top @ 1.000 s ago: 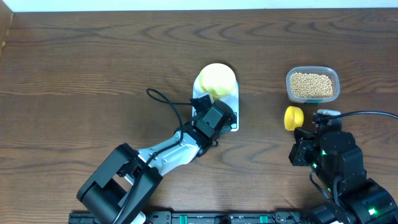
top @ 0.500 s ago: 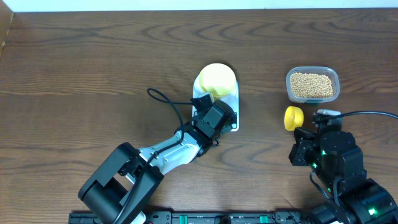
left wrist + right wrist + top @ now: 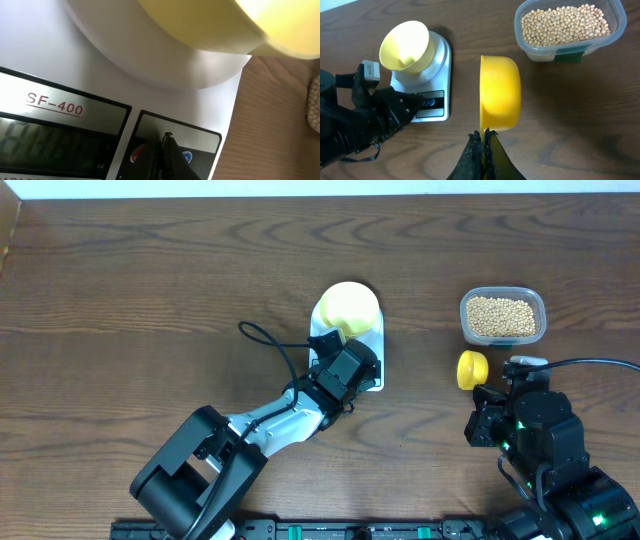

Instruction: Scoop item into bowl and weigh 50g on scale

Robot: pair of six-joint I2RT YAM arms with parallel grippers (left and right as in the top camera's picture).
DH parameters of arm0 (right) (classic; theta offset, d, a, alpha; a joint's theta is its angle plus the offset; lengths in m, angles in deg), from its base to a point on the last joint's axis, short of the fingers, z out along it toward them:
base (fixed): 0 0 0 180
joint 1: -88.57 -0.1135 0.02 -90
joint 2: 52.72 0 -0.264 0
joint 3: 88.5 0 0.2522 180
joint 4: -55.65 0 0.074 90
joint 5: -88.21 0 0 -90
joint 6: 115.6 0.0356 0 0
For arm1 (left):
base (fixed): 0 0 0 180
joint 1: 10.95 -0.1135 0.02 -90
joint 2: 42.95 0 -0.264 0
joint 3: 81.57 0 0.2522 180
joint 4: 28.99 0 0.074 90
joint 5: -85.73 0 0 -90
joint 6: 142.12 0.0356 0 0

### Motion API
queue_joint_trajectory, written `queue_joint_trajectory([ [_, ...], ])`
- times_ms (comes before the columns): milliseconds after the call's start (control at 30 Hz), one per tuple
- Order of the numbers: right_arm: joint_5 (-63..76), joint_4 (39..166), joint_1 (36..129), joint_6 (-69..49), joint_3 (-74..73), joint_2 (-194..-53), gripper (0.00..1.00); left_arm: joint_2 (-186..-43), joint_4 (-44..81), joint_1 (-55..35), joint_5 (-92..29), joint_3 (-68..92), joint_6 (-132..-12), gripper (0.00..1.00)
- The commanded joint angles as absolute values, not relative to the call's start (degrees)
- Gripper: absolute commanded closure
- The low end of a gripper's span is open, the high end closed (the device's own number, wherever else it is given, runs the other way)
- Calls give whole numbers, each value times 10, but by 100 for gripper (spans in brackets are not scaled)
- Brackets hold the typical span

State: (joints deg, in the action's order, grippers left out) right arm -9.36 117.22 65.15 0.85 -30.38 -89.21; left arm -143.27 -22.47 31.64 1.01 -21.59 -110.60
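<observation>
The pale-yellow bowl (image 3: 346, 308) stands empty on the white scale (image 3: 376, 340); the right wrist view shows both, bowl (image 3: 404, 46) and scale (image 3: 443, 55). My left gripper (image 3: 166, 136) is shut, holding nothing, its tips on the scale's (image 3: 75, 55) button panel between the red and blue buttons, just below the bowl (image 3: 210, 25). The item, tan beans (image 3: 565, 22), fills a clear tub (image 3: 502, 316). My right gripper (image 3: 484, 134) is shut on the handle of a bright yellow scoop (image 3: 500, 92), which is on its side and empty, between scale and tub.
The tub of beans sits at the back right, a short way beyond the scoop (image 3: 472, 369). My left arm (image 3: 270, 425) lies across the table's middle towards the scale, with a black cable (image 3: 270, 345) looping beside it. Bare brown wood lies to the left.
</observation>
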Motion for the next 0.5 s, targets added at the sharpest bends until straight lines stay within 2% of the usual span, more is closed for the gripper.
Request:
queue_joint_trajectory([
  [0, -105, 1172, 654, 0, -294, -892, 99, -1457, -195, 316, 11, -218, -1111, 93],
  [233, -105, 1174, 654, 0, -294, -892, 99, -1440, -143, 316, -5, -218, -1104, 93],
  [467, -105, 1177, 654, 0, -294, -892, 99, -1341, -92, 312, -6, -218, -1025, 93],
])
